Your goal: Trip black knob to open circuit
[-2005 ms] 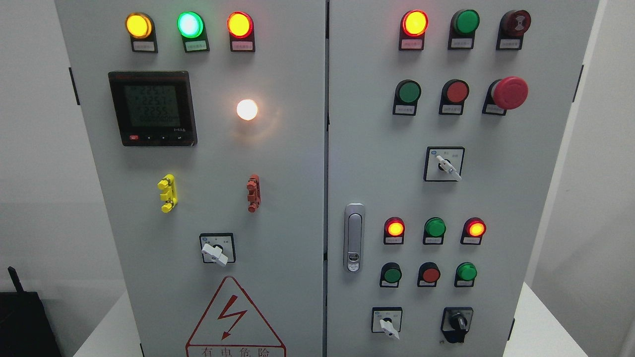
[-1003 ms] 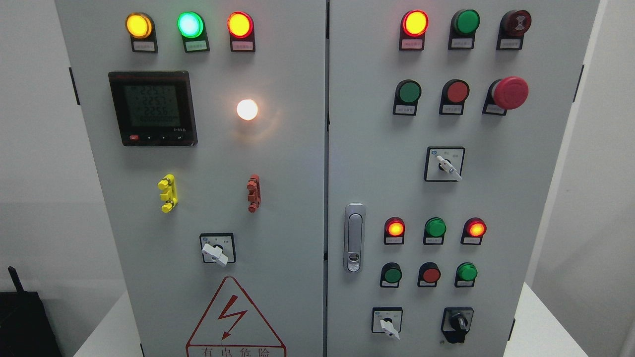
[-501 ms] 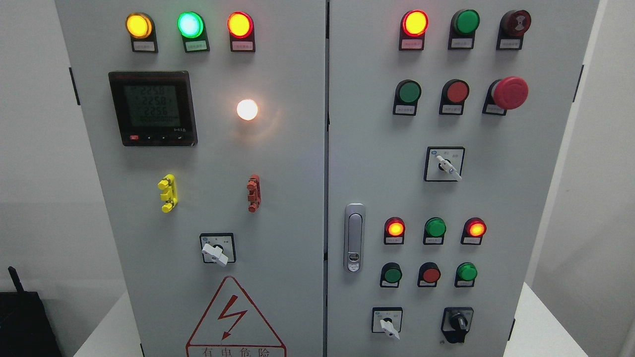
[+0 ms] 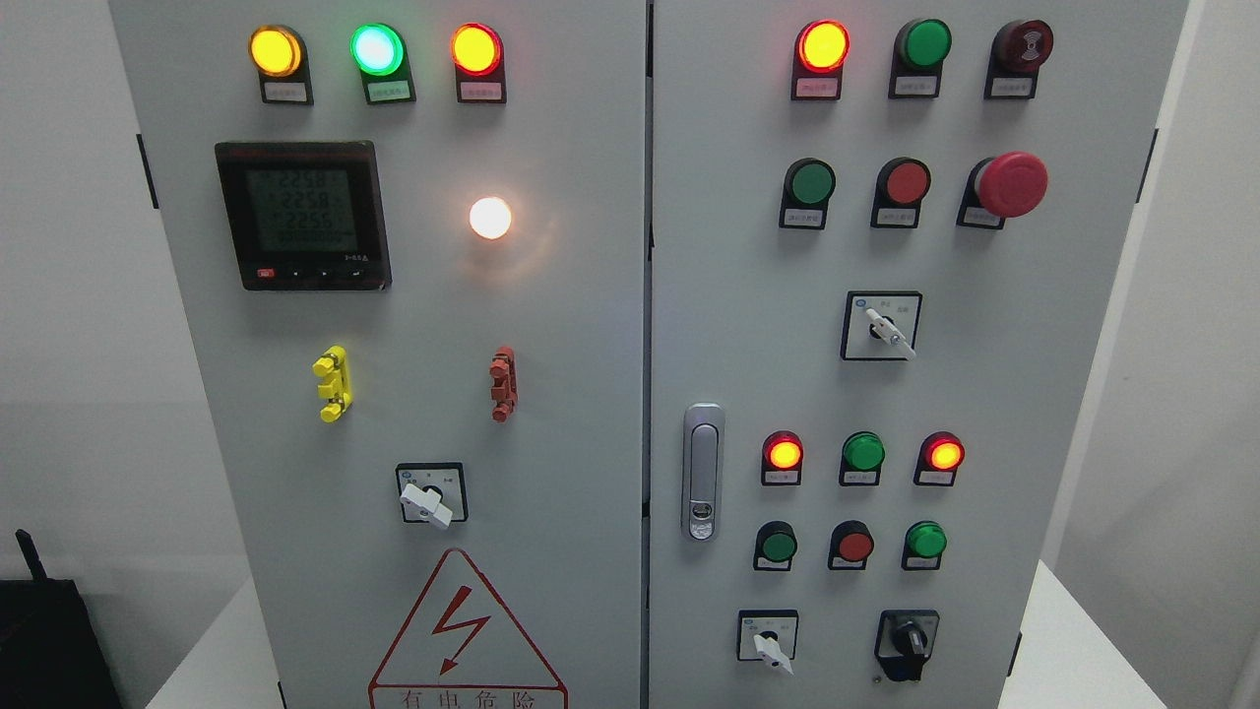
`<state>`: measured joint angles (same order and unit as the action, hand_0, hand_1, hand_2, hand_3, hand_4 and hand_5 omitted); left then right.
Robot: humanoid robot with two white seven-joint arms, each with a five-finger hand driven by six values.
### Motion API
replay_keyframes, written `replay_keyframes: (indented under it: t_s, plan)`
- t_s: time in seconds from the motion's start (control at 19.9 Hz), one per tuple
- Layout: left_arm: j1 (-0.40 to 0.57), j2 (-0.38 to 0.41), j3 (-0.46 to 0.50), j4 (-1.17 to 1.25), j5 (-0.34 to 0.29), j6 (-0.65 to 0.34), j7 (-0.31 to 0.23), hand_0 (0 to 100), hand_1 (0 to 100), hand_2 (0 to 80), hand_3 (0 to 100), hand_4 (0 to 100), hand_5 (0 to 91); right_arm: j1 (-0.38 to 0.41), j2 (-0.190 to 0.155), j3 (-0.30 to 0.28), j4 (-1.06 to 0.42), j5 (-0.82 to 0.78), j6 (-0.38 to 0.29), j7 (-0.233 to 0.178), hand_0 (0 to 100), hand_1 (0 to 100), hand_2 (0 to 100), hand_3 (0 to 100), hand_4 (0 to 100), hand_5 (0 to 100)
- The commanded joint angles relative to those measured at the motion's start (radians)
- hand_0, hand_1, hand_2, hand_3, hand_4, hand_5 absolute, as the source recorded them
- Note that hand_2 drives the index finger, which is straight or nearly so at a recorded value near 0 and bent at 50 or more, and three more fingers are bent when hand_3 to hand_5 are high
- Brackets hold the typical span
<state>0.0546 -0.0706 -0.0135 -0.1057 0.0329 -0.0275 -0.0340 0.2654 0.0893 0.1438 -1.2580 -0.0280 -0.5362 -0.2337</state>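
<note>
At the lower right of the right door (image 4: 984, 414) we saw the black knob (image 4: 908, 642), seated on its dark square plate with its grip standing roughly upright. Just to its left sat a white switch (image 4: 769, 645), its lever pointing down and to the right. Above them ran a row of three buttons, green (image 4: 779, 545), red (image 4: 854, 545) and green (image 4: 926, 540), and above that a row of lamps, the outer two glowing red-orange. A silver latch (image 4: 703, 471) was mounted near the door's left edge. Higher up we noted a red mushroom button (image 4: 1010, 184) at the far right.

On the left door (image 4: 551, 414) we saw a meter (image 4: 303, 214) with a lit display, a bright white lamp (image 4: 490, 218) to its right, a yellow clip (image 4: 333, 383) and a red clip (image 4: 503, 383) below, and a warning triangle (image 4: 465, 630) at the bottom.

We saw neither hand nor any arm of ours, so we could not tell whether the fingers were released, clenched or grasping. Nothing touched the black knob.
</note>
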Motion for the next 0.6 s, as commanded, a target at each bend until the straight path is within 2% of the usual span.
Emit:
replay_keyframes:
  t_s: [0.0,0.55]
  plan:
    - [-0.002,-0.002,0.001,0.0,0.002,-0.002,0.0,12,39,0.0,0,0,0.0,0.005,0.0,0.006,-0.056,0.003,-0.007,0.005,82,95,0,100,86,76]
    - [-0.002,-0.002,0.001,0.0,0.002,-0.002,0.0,12,39,0.0,0,0,0.0,0.006,-0.003,0.008,-0.195,0.008,0.016,0.013,88,95,0,100,87,78]
